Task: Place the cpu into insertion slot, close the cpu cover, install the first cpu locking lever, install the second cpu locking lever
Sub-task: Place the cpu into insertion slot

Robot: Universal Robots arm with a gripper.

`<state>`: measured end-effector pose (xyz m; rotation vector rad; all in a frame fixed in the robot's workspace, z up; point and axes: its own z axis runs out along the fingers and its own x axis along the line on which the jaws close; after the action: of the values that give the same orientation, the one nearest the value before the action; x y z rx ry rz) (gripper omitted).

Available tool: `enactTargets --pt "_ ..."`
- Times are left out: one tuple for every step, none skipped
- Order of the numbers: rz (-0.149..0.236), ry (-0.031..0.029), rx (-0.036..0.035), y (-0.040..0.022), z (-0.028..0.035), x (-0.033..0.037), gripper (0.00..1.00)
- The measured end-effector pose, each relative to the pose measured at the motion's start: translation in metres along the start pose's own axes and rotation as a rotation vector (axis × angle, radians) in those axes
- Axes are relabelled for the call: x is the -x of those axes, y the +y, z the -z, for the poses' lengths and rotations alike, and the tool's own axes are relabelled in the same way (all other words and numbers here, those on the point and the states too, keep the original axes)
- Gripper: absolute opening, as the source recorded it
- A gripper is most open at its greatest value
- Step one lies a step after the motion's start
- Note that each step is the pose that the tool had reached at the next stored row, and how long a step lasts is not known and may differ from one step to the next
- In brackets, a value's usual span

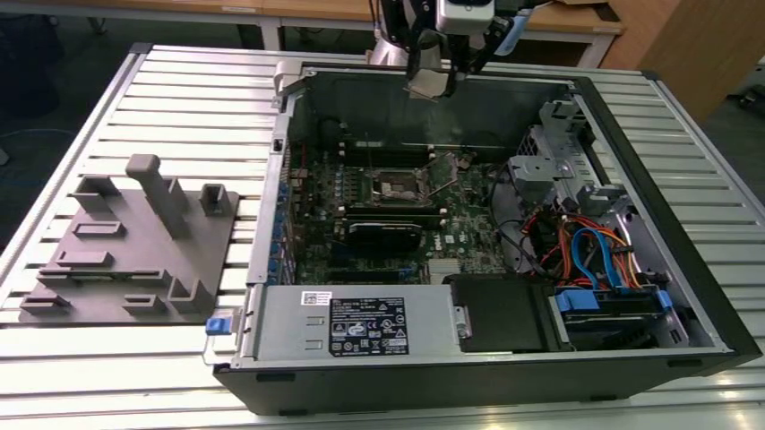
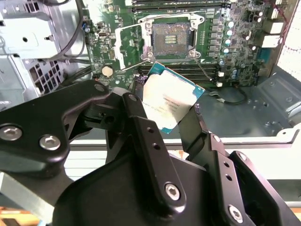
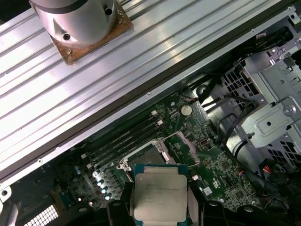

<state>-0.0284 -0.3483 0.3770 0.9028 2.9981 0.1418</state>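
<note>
The gripper (image 2: 165,107) grips the cpu (image 2: 168,96) by two opposite edges, its fingers (image 2: 135,110) closed to the chip's width. In the exterior view it hangs over the computer case (image 1: 669,224) wall, at 12 o'clock from the insertion slot (image 1: 399,185). The slot sits bare on the motherboard (image 2: 235,56), well apart from the chip. The cpu cover (image 2: 128,46) is swung open beside it.

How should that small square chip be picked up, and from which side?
By two opposite edges, coming from its silver top side. The chip is flat and square, so those edges offer parallel faces. The hand grips it that way now, one finger on each edge, top left bare.
</note>
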Motion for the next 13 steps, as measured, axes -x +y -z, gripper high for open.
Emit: enactTargets --pt "-0.014 -0.0012 0.0002 0.0000 -0.0001 0.0000 0.54" --pt "-0.027 -0.0024 0.0005 0.0000 -0.0001 0.0000 0.54" --pt "-0.035 -0.0031 0.0006 0.0000 -0.0002 0.0001 0.54" --pt "-0.037 -0.0032 0.0006 0.0000 -0.0002 0.0000 0.54" --pt "-0.037 -0.0032 0.0007 0.0000 -0.0002 0.0001 0.54" --pt "-0.037 -0.0033 0.0007 0.0000 -0.0002 0.0000 0.54" --pt "-0.038 -0.0033 0.0008 0.0000 -0.0002 0.0000 0.54" --pt "-0.038 -0.0033 0.0008 0.0000 -0.0002 0.0000 0.54" --pt "-0.038 -0.0033 0.0007 0.0000 -0.0002 0.0000 0.54" --pt "-0.038 -0.0033 0.0007 0.0000 -0.0002 0.0000 0.54" --pt "-0.038 -0.0033 0.0008 0.0000 -0.0002 0.0000 0.54" --pt "-0.038 -0.0033 0.0007 0.0000 -0.0002 0.0000 0.54" --pt "-0.038 -0.0033 0.0008 0.0000 -0.0002 0.0000 0.54"
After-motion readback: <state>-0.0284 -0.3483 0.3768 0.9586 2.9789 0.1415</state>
